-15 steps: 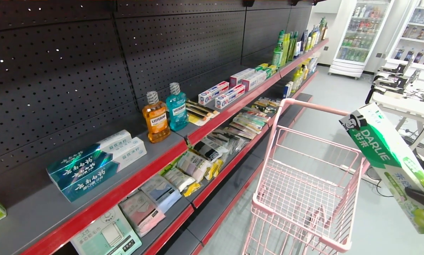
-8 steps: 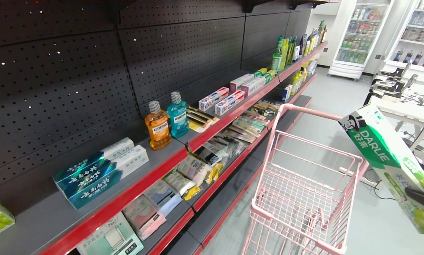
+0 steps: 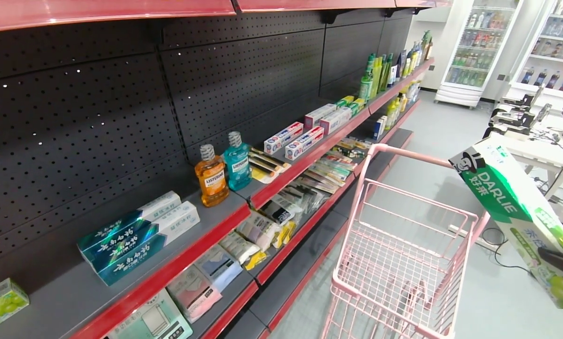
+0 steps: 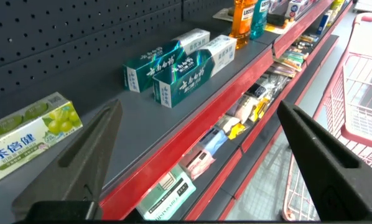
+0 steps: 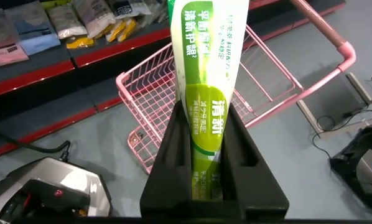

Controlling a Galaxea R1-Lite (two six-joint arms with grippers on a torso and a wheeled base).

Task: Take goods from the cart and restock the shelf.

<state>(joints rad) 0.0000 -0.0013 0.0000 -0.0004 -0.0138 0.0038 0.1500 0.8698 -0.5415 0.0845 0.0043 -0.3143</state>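
Nearest to me, the right gripper [image 5: 206, 127] is clamped on the lower end of a green-and-white toothpaste box [image 3: 510, 202]. The box is held in the air, tilted, at the right side of the pink cart [image 3: 418, 197], and its free end points toward the cart's basket. The left gripper [image 4: 199, 109] hangs before the shelf [image 3: 168, 270] with its fingers spread wide apart and nothing between them. On the shelf's grey board, at the near left end, lies a similar green toothpaste box [image 3: 1, 303]. Farther along lie two teal toothpaste boxes [image 3: 135, 235], close to the red front edge. Beyond them an orange mouthwash bottle [image 3: 212, 176] and a teal mouthwash bottle [image 3: 237, 162] stand upright side by side. Red-and-white toothpaste boxes [image 3: 293, 136] follow farther down the same board. The board below carries flat packets [image 3: 258, 230] in a row. At the far end of the aisle I see glass-door drink coolers [image 3: 479, 47].
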